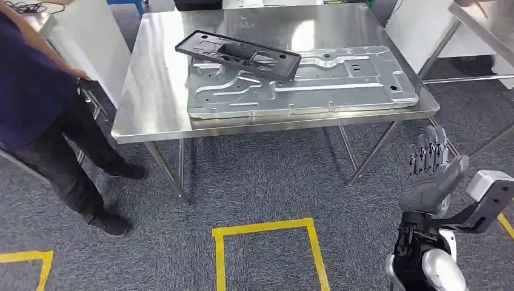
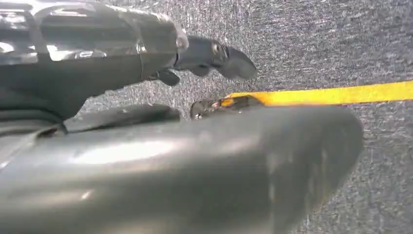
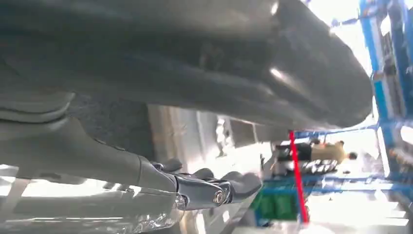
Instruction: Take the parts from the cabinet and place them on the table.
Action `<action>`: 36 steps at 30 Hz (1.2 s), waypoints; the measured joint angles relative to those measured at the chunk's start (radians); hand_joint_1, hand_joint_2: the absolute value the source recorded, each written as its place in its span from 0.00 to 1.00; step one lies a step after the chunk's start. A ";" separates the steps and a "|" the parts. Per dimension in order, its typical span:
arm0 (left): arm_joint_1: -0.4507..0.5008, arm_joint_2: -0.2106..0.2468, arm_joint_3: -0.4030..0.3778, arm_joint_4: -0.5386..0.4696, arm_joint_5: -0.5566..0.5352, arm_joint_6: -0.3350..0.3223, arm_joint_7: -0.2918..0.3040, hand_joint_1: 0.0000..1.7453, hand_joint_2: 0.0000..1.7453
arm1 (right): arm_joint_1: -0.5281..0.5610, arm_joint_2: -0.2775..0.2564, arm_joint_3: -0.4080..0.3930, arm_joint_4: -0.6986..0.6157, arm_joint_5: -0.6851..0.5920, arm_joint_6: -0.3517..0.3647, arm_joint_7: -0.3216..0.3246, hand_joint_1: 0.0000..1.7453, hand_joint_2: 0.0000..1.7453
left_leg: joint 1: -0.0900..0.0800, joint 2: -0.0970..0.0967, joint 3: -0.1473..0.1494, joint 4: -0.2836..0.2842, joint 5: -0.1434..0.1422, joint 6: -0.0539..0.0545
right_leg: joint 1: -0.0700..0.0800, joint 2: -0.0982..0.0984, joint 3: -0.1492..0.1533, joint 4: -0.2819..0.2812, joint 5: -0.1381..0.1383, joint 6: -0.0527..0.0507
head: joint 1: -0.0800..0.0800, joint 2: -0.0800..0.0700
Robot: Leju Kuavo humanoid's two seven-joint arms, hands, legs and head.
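1. Right hand (image 1: 429, 173): raised, fingers extended and apart, holding nothing.
2. Left hand (image 2: 160, 146): hangs over carpet beside a yellow line (image 2: 336, 92); fingers apart, nothing held.
3. Black part (image 1: 237, 53): lies on the metal panel (image 1: 339, 82), well ahead and left of the right hand, on the table (image 1: 151, 91).
4. A person (image 1: 36, 103) stands at the table's left end.

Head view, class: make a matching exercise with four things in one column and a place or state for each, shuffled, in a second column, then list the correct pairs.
Things:
1. black plastic frame
2. silver metal panel
3. right hand
4. yellow tape outline

Places or states:
A. on the carpet in front of the table
B. flat on the steel table
C. resting partly on the panel
D. raised, holding nothing, fingers apart

Pairs: 1-C, 2-B, 3-D, 4-A
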 joint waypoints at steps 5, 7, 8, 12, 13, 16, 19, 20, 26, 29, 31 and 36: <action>0.002 0.003 0.000 0.001 0.003 0.000 0.000 0.00 0.00 | 0.023 0.023 -0.015 0.032 -0.023 0.000 -0.023 0.00 0.00 | 0.000 -0.034 0.067 -0.154 0.139 0.019 | 0.004 0.068 -0.004 0.014 -0.003 0.003 | -0.010 0.000; 0.002 0.006 0.000 0.001 0.003 0.000 0.000 0.00 0.00 | 0.025 0.031 -0.022 0.041 -0.026 0.000 -0.027 0.00 0.00 | 0.011 -0.122 0.105 -0.236 0.142 0.028 | 0.003 0.092 -0.015 0.026 -0.009 0.012 | -0.009 0.000; 0.002 0.006 0.000 0.001 0.003 0.000 0.000 0.00 0.00 | 0.028 0.034 -0.024 0.045 -0.030 0.000 -0.029 0.00 0.00 | 0.006 -0.104 0.103 -0.233 0.140 0.025 | -0.004 0.104 -0.022 0.025 -0.005 0.020 | -0.008 0.000; 0.002 0.011 0.000 0.001 0.006 0.000 0.001 0.00 0.00 | 0.047 0.046 -0.044 0.064 -0.047 0.000 -0.042 0.00 0.00 | 0.011 -0.042 0.117 -0.257 0.146 0.041 | -0.003 0.094 -0.034 0.032 -0.008 0.042 | -0.006 0.000; 0.002 0.011 0.000 0.001 0.006 0.000 0.001 0.00 0.00 | 0.044 0.047 -0.049 0.069 -0.051 0.000 -0.045 0.00 0.00 | 0.010 -0.023 0.122 -0.261 0.146 0.042 | -0.001 0.034 -0.048 0.062 -0.029 0.050 | 0.009 0.000; 0.003 0.009 0.000 0.001 0.005 0.000 0.002 0.00 0.00 | 0.051 0.057 -0.052 0.087 -0.076 0.002 -0.058 0.00 0.00 | 0.007 0.033 0.122 -0.260 0.140 0.046 | -0.012 0.002 -0.154 0.273 -0.126 0.067 | 0.021 0.000; 0.004 0.010 0.000 0.002 0.005 0.001 0.003 0.00 0.00 | 0.066 0.066 -0.060 0.108 -0.103 0.004 -0.073 0.00 0.00 | 0.006 0.077 0.126 -0.260 0.134 0.040 | -0.013 -0.003 -0.123 0.212 -0.055 0.065 | 0.034 0.000; 0.002 0.009 0.000 0.002 0.005 0.001 0.003 0.00 0.00 | 0.066 0.068 -0.063 0.111 -0.104 0.004 -0.074 0.00 0.00 | 0.005 0.089 0.130 -0.260 0.132 0.039 | -0.010 -0.019 -0.078 0.125 -0.010 0.058 | 0.035 0.000; -0.002 0.006 0.000 0.001 0.005 0.004 0.004 0.00 0.00 | 0.084 0.076 -0.079 0.139 -0.158 0.010 -0.101 0.00 0.00 | -0.005 0.147 0.144 -0.263 0.119 0.009 | 0.009 -0.045 -0.018 -0.001 0.012 0.014 | 0.033 0.000; -0.003 0.005 0.000 0.000 0.003 0.006 0.005 0.00 0.00 | 0.089 0.085 -0.093 0.172 -0.213 0.011 -0.133 0.00 0.00 | 0.003 -0.002 0.093 -0.130 0.035 0.002 | -0.002 -0.021 -0.015 -0.010 0.020 0.003 | 0.014 0.000; 0.002 0.006 0.000 0.000 0.000 0.006 0.012 0.00 0.00 | 0.101 0.101 -0.104 0.217 -0.256 0.012 -0.152 0.00 0.00 | 0.000 -0.002 0.015 0.022 -0.023 0.002 | 0.001 0.004 -0.015 -0.008 0.018 0.001 | 0.001 0.000; 0.005 0.006 -0.001 0.000 -0.007 0.008 0.016 0.00 0.00 | 0.105 0.123 -0.146 0.354 -0.366 0.057 -0.184 0.00 0.00 | 0.001 -0.012 0.060 -0.123 0.113 0.010 | 0.000 0.064 -0.014 0.004 0.011 0.004 | -0.011 0.000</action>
